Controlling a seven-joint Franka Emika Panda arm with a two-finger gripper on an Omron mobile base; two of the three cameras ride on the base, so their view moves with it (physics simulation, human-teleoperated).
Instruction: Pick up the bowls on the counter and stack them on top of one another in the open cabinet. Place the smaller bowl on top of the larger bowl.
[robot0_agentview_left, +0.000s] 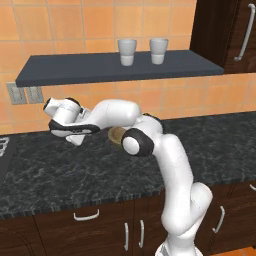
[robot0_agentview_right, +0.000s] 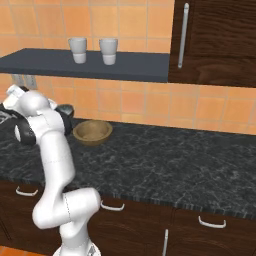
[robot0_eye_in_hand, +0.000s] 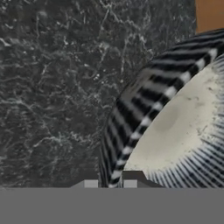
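Filling the right of the hand view, the smaller bowl (robot0_eye_in_hand: 175, 127) leaves the gripper's (robot0_eye_in_hand: 110, 183) tips partly visible; grip unreadable.

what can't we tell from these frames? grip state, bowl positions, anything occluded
- Gripper closure: hand view crops the fingertips at the bottom band; one sits each side of the smaller bowl rim, contact unclear.
- Smaller bowl: cut by the hand view's right edge; in the right base view the arm hides all but a dark sliver.
- Larger bowl: clear in the right base view; in the left base view the elbow covers all but a tan edge.
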